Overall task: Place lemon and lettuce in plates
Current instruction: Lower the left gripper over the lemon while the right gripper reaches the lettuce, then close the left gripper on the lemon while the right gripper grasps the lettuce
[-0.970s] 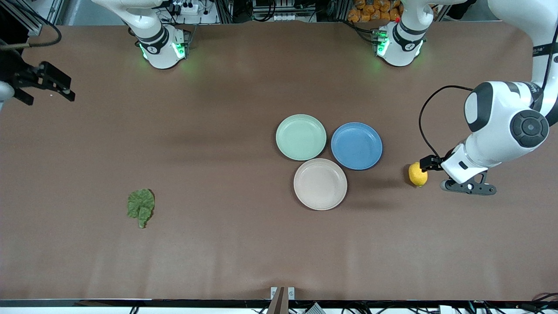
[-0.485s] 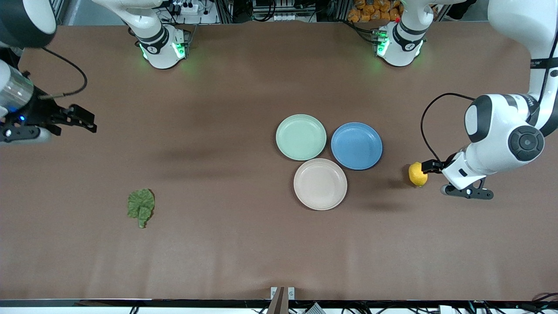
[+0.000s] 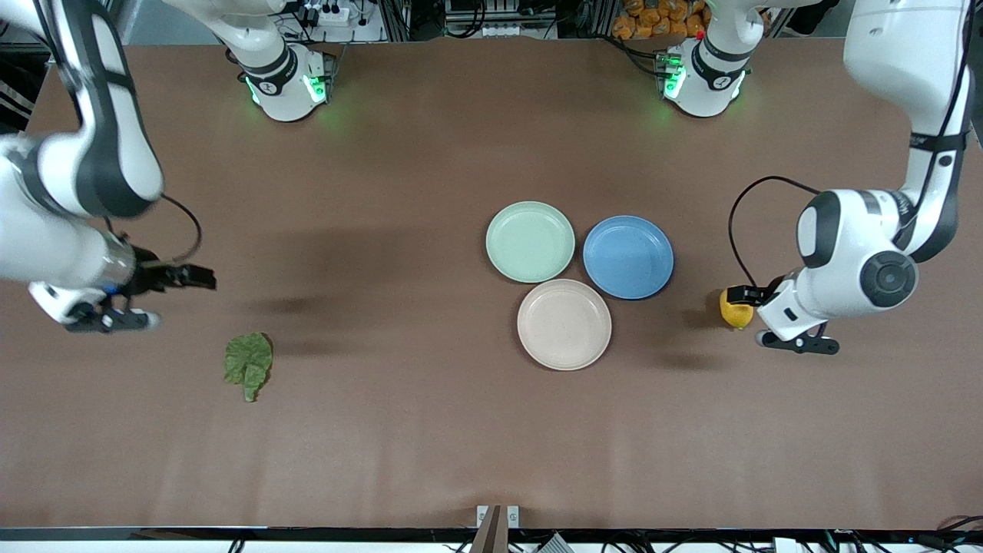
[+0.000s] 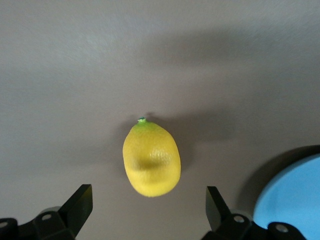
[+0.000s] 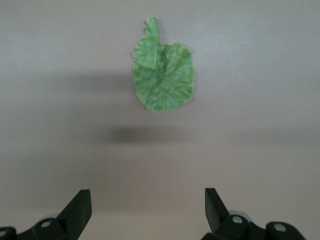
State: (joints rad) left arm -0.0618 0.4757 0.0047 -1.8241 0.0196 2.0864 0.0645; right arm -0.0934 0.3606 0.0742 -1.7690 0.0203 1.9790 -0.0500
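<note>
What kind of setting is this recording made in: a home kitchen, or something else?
Most likely a robotics lab bench, not a kitchen. Two arm bases are bolted along one edge of a brown-covered table, with cables and equipment racks past that edge. The only props are three plastic plates, a lemon and a lettuce leaf.

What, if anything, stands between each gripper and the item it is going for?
Nothing visible does. The left gripper has its fingers open around bare table just short of the lemon. The right gripper, also open, hangs over bare table short of the lettuce, with only brown surface between them.
</note>
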